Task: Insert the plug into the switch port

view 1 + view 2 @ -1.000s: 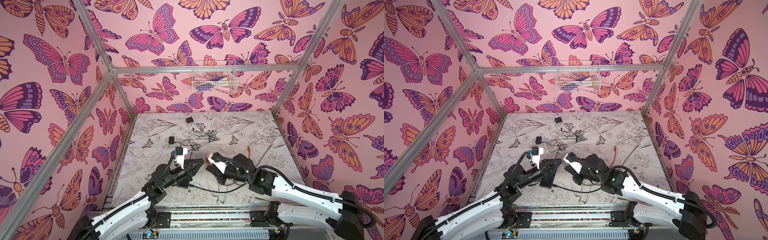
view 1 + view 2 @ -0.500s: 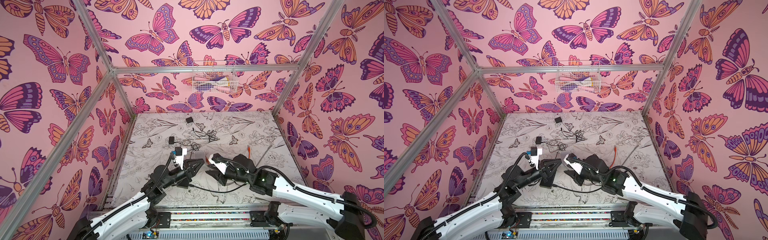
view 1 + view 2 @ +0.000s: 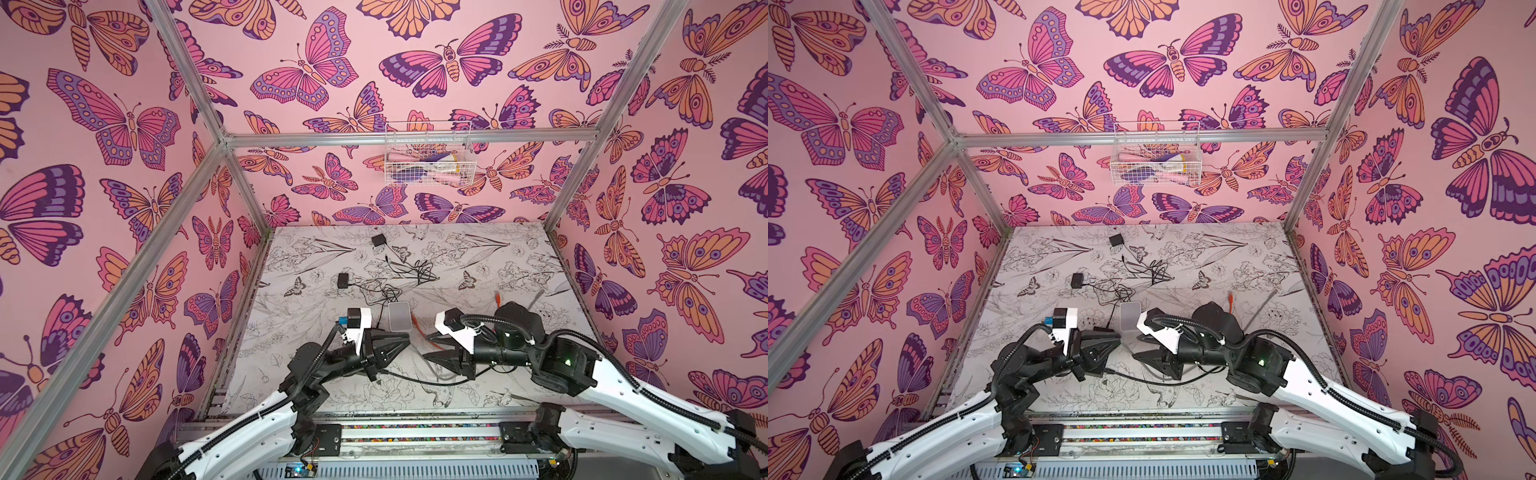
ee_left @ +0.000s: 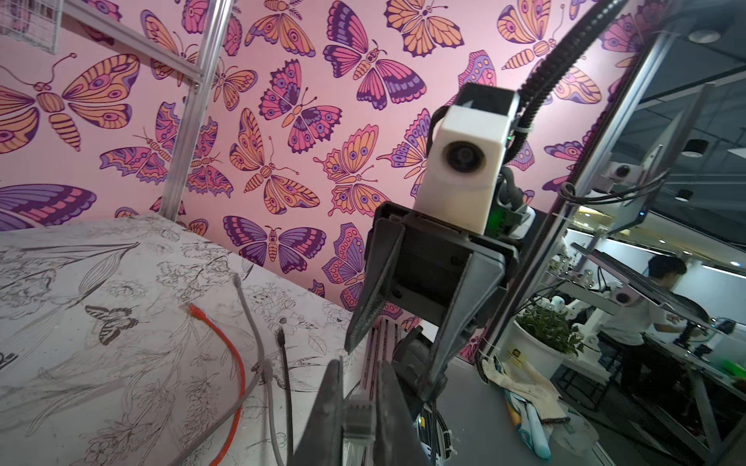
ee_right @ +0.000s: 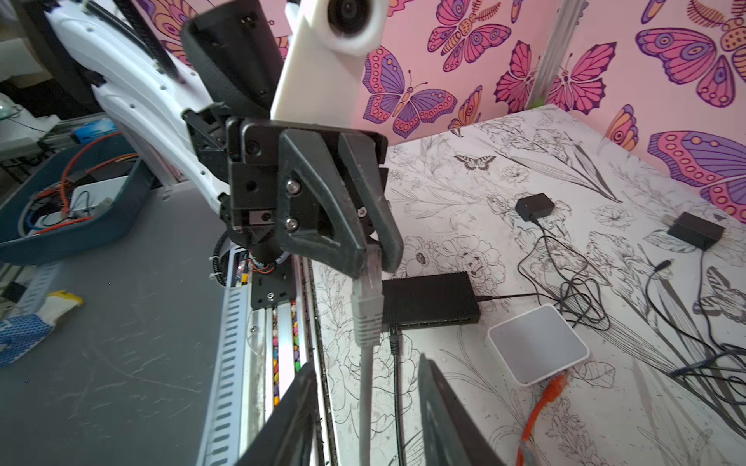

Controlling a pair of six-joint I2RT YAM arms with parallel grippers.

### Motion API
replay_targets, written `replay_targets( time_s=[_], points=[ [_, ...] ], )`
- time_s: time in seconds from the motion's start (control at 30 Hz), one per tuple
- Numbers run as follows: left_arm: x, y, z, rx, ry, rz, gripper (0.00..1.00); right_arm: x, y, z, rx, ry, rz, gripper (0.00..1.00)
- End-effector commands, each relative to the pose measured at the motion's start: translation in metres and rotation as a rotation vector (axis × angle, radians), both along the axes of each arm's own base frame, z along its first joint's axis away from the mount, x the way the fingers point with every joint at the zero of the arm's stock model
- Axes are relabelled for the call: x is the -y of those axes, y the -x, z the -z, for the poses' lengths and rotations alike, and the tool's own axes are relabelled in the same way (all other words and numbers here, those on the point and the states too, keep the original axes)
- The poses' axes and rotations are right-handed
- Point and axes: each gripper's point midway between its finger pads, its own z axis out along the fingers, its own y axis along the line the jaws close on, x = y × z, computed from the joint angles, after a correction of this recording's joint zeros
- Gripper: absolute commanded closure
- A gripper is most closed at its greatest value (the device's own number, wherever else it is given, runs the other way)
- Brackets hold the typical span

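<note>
The left end effector [image 5: 373,264] pinched the grey Ethernet plug [image 5: 368,298] above the near-middle desk [image 5: 524,161], just beside the black network switch [image 5: 428,298], while the half-open right end effector [image 4: 393,359] straddled the grey cable [image 5: 364,383] without gripping it.

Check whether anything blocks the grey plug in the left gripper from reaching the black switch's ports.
Nothing visible stands between them. The left gripper holds the grey plug near the black switch; a black cable is plugged into it, and the open right gripper straddles the plug's cord.
</note>
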Motion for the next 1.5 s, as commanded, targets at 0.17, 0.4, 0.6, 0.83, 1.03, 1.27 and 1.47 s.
replay_targets(
  time_s=[0.17,0.4,0.6,0.83,1.03,1.27,1.47],
  points=[
    [0.003,0.019,-0.016,0.103,0.041,0.096,1.00,0.005,0.017,-0.004,-0.031,0.029,-0.093,0.55],
    [0.007,0.021,-0.018,0.101,0.044,0.135,1.00,-0.002,0.013,-0.001,-0.043,0.045,-0.096,0.55],
    [0.007,0.021,-0.019,0.105,0.047,0.135,1.00,-0.009,0.008,0.008,-0.048,0.073,-0.094,0.62],
    [0.006,0.022,-0.018,0.110,0.047,0.131,1.00,-0.011,0.008,0.010,-0.046,0.062,-0.101,0.66],
    [0.007,0.022,-0.018,0.107,0.045,0.138,1.00,-0.013,0.008,0.014,-0.048,0.064,-0.104,0.68],
    [0.006,0.023,-0.019,0.109,0.048,0.137,1.00,-0.014,0.006,0.022,-0.061,0.088,-0.099,1.00],
    [0.005,0.023,-0.019,0.112,0.051,0.135,1.00,-0.013,0.005,0.020,-0.054,0.081,-0.089,1.00]
  ],
)
